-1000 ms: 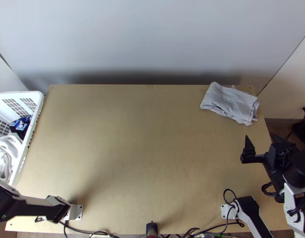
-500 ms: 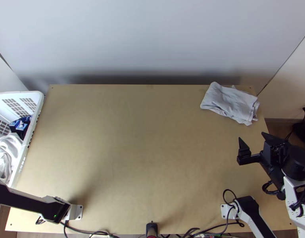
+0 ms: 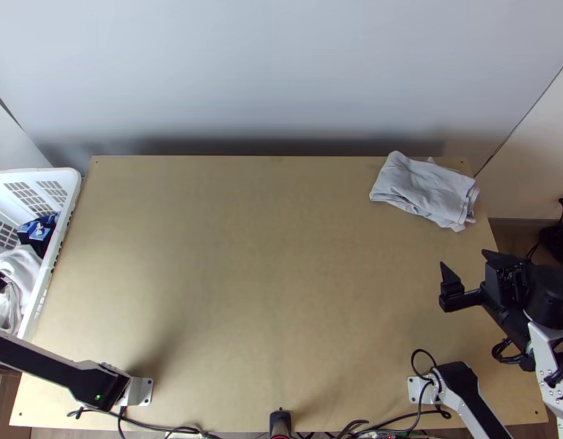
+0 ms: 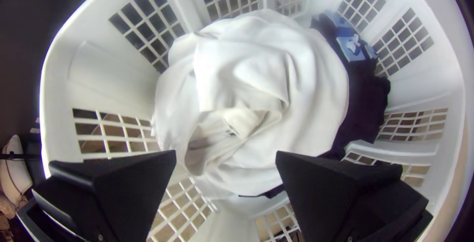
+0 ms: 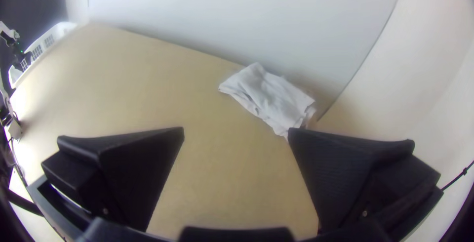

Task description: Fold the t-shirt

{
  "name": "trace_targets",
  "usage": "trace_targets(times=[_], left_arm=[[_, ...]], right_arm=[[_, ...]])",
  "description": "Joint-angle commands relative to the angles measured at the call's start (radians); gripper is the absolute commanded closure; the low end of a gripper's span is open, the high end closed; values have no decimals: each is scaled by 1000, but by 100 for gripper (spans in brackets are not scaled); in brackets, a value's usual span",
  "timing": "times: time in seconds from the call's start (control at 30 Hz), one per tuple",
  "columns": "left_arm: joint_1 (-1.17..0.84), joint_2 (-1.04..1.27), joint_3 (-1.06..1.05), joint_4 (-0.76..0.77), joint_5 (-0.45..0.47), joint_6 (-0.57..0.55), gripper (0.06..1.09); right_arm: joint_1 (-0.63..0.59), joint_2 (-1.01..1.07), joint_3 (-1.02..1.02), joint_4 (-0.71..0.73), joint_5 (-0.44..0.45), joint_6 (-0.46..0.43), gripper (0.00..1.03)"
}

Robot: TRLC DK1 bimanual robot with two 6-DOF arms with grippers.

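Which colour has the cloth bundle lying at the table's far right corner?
Light grey, best seen in the top view.

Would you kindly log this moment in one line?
left hand: open, over basket; right hand: open; folded cloth: table's far right corner; white cloth: bunched in basket

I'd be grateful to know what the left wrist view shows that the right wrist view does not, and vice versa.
Left wrist view: the white cloth bunched in the basket, the dark cloth beside it, and the open left gripper.
Right wrist view: the folded light grey cloth on the wooden table, and the open right gripper.
Both: the basket, near in the first, far off in the second.
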Motion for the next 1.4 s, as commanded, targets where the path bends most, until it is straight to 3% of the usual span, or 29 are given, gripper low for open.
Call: trace_targets(times=[0.0, 0.4, 0.7, 0.77, 0.8, 0.83, 0.87, 0.9, 1.13, 1.37], left_arm=[[-27, 115, 112, 86, 13, 59, 11], [-72, 287, 344, 36, 26, 79, 10], [-69, 365, 367, 34, 26, 133, 13], [-66, 379, 365, 34, 26, 146, 41], [-61, 379, 361, 40, 26, 148, 45], [-57, 380, 356, 47, 34, 153, 59], [-57, 383, 356, 51, 45, 180, 85], [-61, 386, 356, 53, 50, 206, 105], [-46, 320, 316, 57, 103, 199, 105], [-112, -126, 194, -42, 316, 189, 105]], right_arm=[[-7, 9, 35, -46, -2, -24, 5], [-70, 52, 39, -54, -4, -17, 5], [-111, 97, 64, -56, -5, -13, 5], [-119, 108, 74, -56, -5, -8, 5], [-121, 112, 78, -56, -4, -7, 5], [-122, 117, 82, -56, -4, -4, 5], [-124, 120, 85, -54, -5, -2, 5], [-127, 125, 90, -56, -5, -2, 5], [-136, 134, 102, -56, -5, 7, 5], [-136, 118, 93, -56, -5, 18, 5]])
